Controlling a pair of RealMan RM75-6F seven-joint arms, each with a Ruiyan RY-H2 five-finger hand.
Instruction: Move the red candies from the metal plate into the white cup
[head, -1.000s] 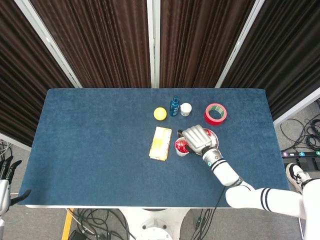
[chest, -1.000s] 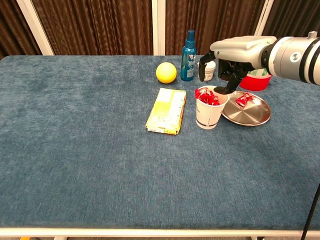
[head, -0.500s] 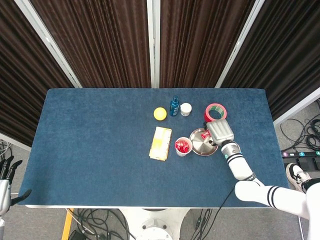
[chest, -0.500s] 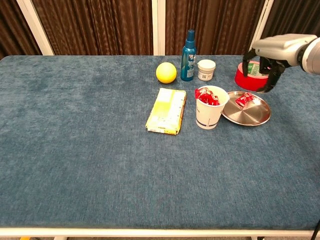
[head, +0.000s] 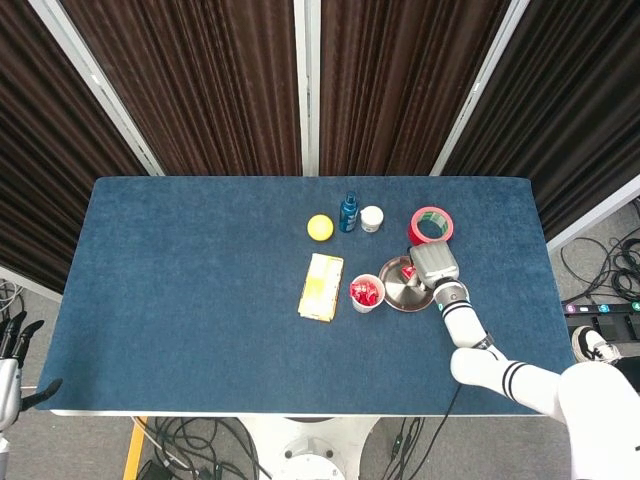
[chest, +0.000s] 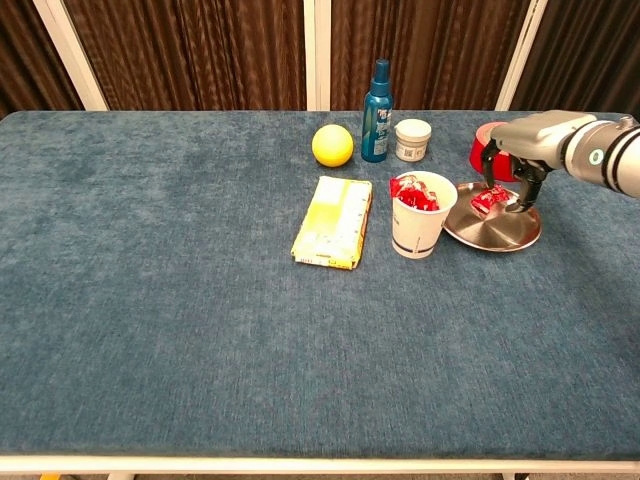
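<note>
Red candy (chest: 490, 199), crinkled shiny wrapper, lies on far side of round metal plate (chest: 500, 232). White cup (chest: 420, 222) just left of plate, heaped with red candies. Right hand (chest: 520, 150) over plate, fingers (chest: 525, 192) pointing down around candy; grip unclear.

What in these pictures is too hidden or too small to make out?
- Right hand fingertips over the metal plate: unclear whether they touch the red candy.
- Head view: the hand covers part of the plate.
- Left hand: cut off by the frame edge.
- Spray bottle label: too small.
</note>
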